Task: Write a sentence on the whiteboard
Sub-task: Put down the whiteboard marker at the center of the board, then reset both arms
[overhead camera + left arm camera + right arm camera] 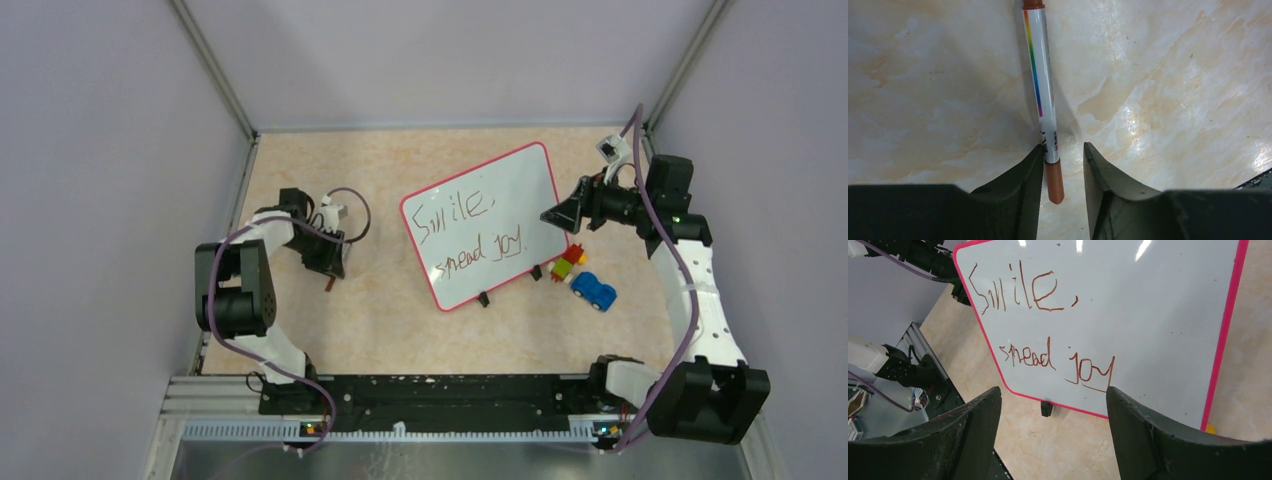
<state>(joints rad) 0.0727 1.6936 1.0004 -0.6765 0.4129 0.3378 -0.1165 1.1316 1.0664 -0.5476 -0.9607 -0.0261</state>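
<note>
- The whiteboard [520, 190] sits on its small feet, right of the table's centre.
- The sentence [1034, 358] on it reads "Smile, spread joy" in two lines; a stray brush would likely smear it.
- The right gripper [1053, 392] gapes wide and empty near the board's edge; a nudge could shift it.
- The left gripper [1063, 150] is slightly parted astride the marker [1040, 85], which lies on the table unclamped and might roll. Its print is unreadable.
</note>
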